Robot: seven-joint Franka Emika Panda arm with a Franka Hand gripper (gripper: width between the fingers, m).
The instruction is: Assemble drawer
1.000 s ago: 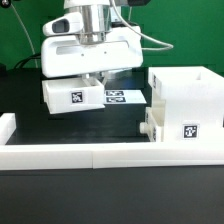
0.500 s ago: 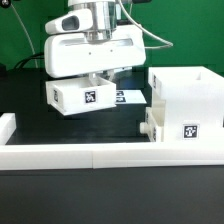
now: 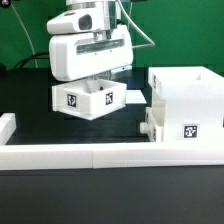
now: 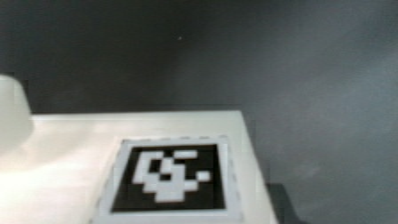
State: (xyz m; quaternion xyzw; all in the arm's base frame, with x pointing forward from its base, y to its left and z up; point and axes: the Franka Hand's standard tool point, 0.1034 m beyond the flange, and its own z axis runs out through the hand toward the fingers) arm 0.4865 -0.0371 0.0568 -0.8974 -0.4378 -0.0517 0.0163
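My gripper (image 3: 93, 80) is shut on a small open-topped white drawer box (image 3: 88, 100) and holds it above the black table, left of centre in the exterior view. The box is turned corner-on, with a marker tag on each of its two facing sides. My fingertips are hidden by the box wall. The larger white drawer housing (image 3: 185, 100) stands on the table at the exterior view's right, apart from the held box, with a tag on its front. In the wrist view a white face of the box with a tag (image 4: 173, 176) fills the near part, with the dark table beyond.
A long white rail (image 3: 100, 156) runs across the front of the table, with a raised end (image 3: 8, 124) at the exterior view's left. A strip of the marker board (image 3: 135, 95) shows behind the held box.
The gripper has turned and shifted slightly with the drawer box, so the box has swung from one flat side facing the camera to corner-on. It now covers the marker board's tags.
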